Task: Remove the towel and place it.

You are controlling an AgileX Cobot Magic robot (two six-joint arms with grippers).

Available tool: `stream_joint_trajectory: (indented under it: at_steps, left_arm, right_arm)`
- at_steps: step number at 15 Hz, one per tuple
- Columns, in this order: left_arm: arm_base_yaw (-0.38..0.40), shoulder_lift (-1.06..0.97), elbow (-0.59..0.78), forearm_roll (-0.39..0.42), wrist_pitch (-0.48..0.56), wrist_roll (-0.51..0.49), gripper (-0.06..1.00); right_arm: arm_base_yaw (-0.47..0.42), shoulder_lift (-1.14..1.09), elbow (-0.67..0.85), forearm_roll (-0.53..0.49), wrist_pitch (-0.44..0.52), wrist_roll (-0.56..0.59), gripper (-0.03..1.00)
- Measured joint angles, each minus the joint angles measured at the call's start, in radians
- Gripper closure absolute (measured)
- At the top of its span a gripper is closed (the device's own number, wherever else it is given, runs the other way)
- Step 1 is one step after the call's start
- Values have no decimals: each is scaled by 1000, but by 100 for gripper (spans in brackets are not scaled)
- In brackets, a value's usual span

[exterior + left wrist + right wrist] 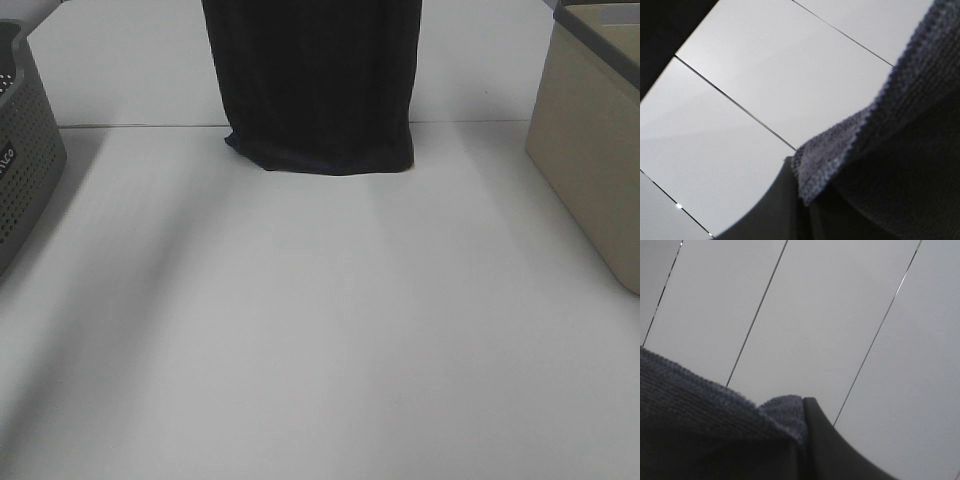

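The white surface (320, 330) fills most of the high view, with a thin seam running across its far part. The towel (315, 80) hangs in the middle of that far part as a tall, dark, near-black column. Its top runs out of the picture, and its lower edge comes down just past the seam, where it looks slightly bunched against the surface. Whether it truly rests there or only brushes it I cannot tell.

At the right edge stands a beige bin (590, 170) with a darker rim on top. Its inside is out of sight, so its contents cannot be told. At the left edge sits a grey basket (25, 170) with perforated walls, cut off by the frame. What lies in it cannot be seen either. Both containers stand well apart from the towel.

The left tool (800, 200) is closed, and its wrist view shows a dark finger pressed to the stitched hem of the towel, the cloth folding out from the pinch. The right tool (802, 435) is closed as well, one dark finger lying tight against a rounded tuft of the towel's edge. Behind both, only pale panels with thin dark joints show
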Motion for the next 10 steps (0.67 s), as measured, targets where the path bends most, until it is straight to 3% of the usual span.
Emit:
stream_joint_trajectory:
  at_steps: [2, 4, 6, 7, 8, 10]
  left_arm:
    - [0, 0, 0, 0, 87, -32, 94]
    - [-2, -8, 0, -31, 270, -69, 94]
    - [-16, -39, 0, -96, 525, -86, 94]
    - [-32, -94, 0, -150, 781, -94, 94]
    - [-36, -111, 0, -157, 832, -100, 94]
    - [-50, -181, 0, -180, 1048, -174, 94]
  right_arm:
    - [0, 0, 0, 16, 94, 41, 95]
    - [1, -2, 0, 81, 250, 68, 95]
    - [1, -29, 3, 167, 424, 72, 95]
    - [1, -87, 3, 244, 576, 72, 95]
    - [1, -104, 3, 259, 616, 72, 95]
    - [2, -163, 3, 302, 746, 72, 95]
